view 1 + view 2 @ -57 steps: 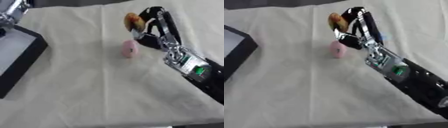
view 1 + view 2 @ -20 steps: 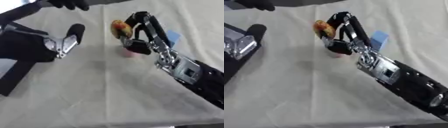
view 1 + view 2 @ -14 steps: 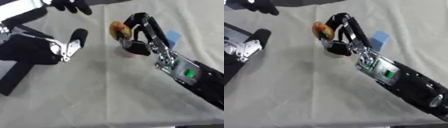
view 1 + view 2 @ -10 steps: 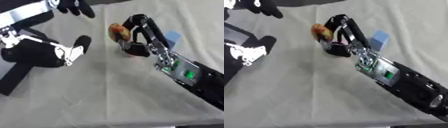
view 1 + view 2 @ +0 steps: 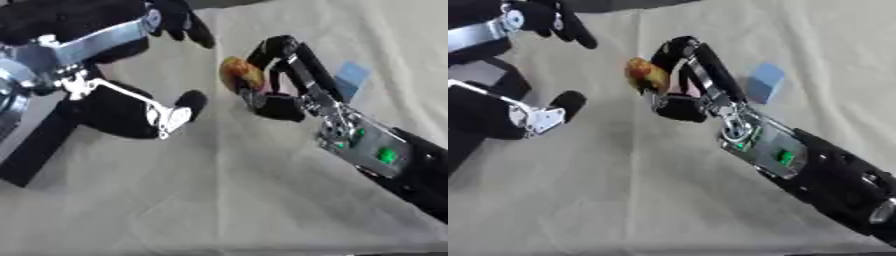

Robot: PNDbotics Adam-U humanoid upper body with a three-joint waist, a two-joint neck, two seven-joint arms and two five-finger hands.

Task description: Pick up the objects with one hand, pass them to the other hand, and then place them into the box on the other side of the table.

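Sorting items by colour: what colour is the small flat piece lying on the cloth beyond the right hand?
Light blue piece, clearest in the right eye view.

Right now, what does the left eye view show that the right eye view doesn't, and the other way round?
Only the left eye view shows the silver joint far up the left arm. Only the right eye view shows more of the right forearm, down to its lower edge. Both share the right hand with fingers curled round an orange-brown object, the open left hand and a blue block.
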